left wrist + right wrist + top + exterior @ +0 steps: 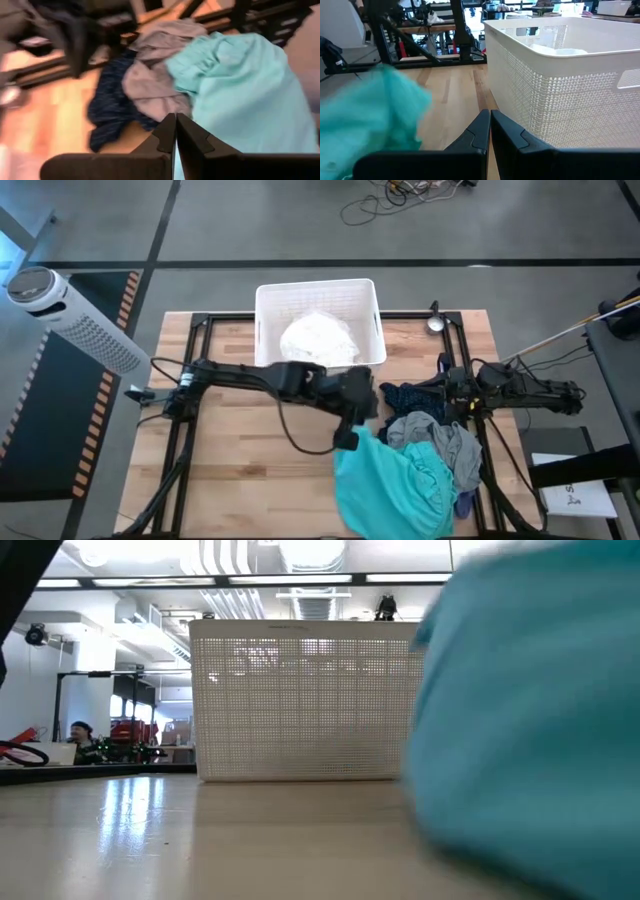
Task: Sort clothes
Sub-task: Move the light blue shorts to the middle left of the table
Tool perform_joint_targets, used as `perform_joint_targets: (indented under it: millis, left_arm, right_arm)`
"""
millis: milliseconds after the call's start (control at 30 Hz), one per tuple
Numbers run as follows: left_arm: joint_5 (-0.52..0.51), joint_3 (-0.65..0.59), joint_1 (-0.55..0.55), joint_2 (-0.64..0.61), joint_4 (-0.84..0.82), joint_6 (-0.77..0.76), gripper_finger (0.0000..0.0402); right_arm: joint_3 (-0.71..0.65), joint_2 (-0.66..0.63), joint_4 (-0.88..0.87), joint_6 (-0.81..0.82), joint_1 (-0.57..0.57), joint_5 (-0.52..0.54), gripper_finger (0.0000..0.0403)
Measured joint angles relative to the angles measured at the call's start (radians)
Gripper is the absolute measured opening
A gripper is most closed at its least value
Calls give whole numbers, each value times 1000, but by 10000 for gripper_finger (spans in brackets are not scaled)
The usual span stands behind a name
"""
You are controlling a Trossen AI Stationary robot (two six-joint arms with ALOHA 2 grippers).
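Observation:
A large teal garment [400,485] is at the table's near right and also shows in the left wrist view [245,85], the right wrist view [367,115] and the low view [540,710]. A grey garment [445,440] and a navy one [410,396] lie beside it on its far side. A white garment [318,340] lies in the white bin [266,305]. My left gripper [348,438] is shut at the teal garment's far left corner. My right gripper [490,120] is shut and empty, to the right of the navy garment [443,388]. My left gripper pinches the teal garment at its far left corner [355,450] between its two fingers, coming from the table's left and slanting down. A sliver of teal [174,162] shows between the shut fingers. One layer or several, I cannot tell. Much of the garment hangs in the air.
The bin stands at the table's far middle. Black frame rails [190,380] run along the table's left and right sides. A small round metal thing [436,323] sits at the far right. A white perforated cylinder [75,320] lies off the table's left. Bare wood [250,470] shows at the near left.

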Motion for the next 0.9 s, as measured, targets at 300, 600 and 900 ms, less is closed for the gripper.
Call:
perform_joint_targets:
  millis: [300, 600, 900]
  left_arm:
    - [-143, 87, -28, -71, -113, -21, 0]
    - [-4, -62, -47, -20, -116, -47, 21]
    - [67, -404, -83, -9, 281, 8, 142]
  right_arm:
    - [0, 0, 0, 0, 0, 0, 0]
    - [0, 0, 1, 0, 0, 0, 0]
    - [0, 0, 0, 0, 0, 0, 0]
